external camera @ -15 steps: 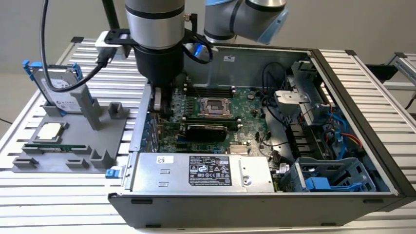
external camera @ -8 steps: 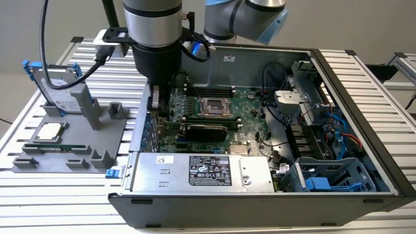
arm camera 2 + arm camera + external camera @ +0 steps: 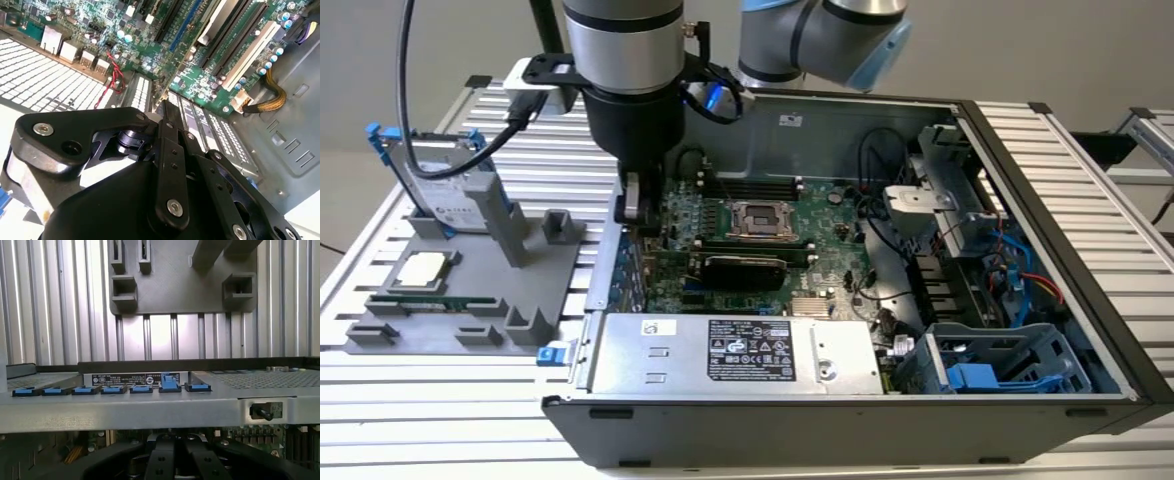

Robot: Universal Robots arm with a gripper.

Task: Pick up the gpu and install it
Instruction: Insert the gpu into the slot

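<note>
Found black end effector (image 3: 630, 210) closed, fingers nearly tip to tip in the second wrist view (image 3: 165, 107), gripping the end of the gpu. Located it just inside the open black computer case (image 3: 854, 425), at the wall facing the exterior view's left. Noted the gpu (image 3: 744, 270), black cooler showing, standing on the green motherboard (image 3: 834, 215), one end held in the end effector. Recorded tight room at that wall; ribbed aluminium worktop (image 3: 440, 400) open along its near edge.
</note>
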